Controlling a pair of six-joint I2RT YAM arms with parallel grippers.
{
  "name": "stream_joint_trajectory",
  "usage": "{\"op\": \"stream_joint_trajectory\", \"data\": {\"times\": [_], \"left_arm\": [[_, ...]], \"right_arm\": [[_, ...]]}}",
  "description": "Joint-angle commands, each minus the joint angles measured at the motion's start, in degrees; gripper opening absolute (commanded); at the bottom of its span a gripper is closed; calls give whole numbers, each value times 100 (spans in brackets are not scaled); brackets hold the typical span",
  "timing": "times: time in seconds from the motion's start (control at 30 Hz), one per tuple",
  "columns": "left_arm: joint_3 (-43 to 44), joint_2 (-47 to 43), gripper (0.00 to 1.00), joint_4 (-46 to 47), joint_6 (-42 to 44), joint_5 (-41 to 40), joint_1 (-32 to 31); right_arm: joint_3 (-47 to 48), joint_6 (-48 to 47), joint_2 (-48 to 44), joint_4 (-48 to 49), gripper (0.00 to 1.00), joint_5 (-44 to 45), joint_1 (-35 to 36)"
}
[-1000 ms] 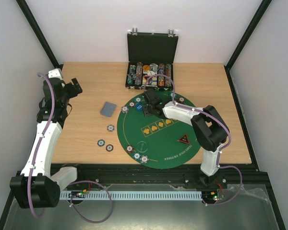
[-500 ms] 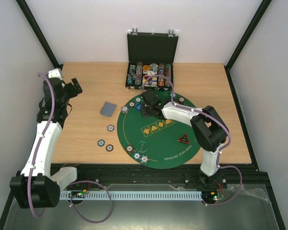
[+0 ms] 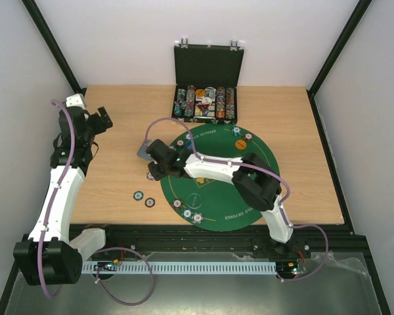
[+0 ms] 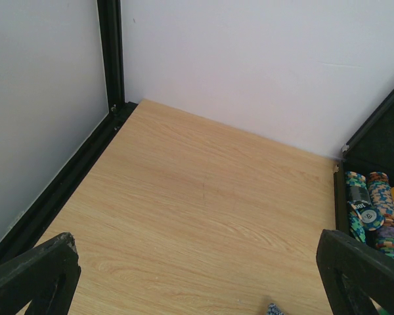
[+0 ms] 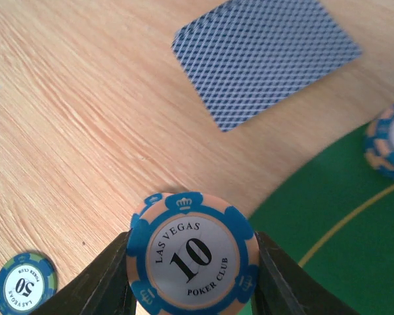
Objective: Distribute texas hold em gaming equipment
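The jaws of the left gripper (image 3: 104, 119) are wide open and hold nothing. It hangs over the bare wood at the far left of the table (image 4: 203, 197).

Going right, a small green chip marked 50 (image 5: 25, 283) lies flat on the wood.

Next comes the right gripper (image 5: 192, 282). Its jaws are closed on a blue and peach chip marked 10 (image 5: 192, 249). They pinch it by its rim, one finger on each side. The chip is held face up, with its flat face turned to the wrist camera. It is over the spot where the wood meets the left side of the round green mat (image 5: 341, 256). It does not touch down.

This chip looks hard, smooth and light. It will not bend or break, but the round rim could slip or roll out of a loose pinch. The rim is the best place to hold it. A round chip has no long side, so only its face tells which way it points.

Just past it, further from the arms, sits a stack of grey-blue cards (image 5: 266, 65), flat and face down. Its long side runs slantwise, left to right. Cards are thin, bendy and slippery, so I think they are best taken by an edge.

At the far right of the wrist view, one more blue and peach chip (image 5: 391, 141) lies flat on the mat.
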Motion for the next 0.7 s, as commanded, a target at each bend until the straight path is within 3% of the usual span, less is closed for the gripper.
{"op": "stream_joint_trajectory", "data": {"times": [0.0,0.67], "left_arm": [[-53,-23,99,91,29,-23,19],[-54,-24,100,94,25,-10,18]], "right_arm": [[456,-84,400,-381,29,85,135],[1321,-470,1182,-960,31,23,372]]}}
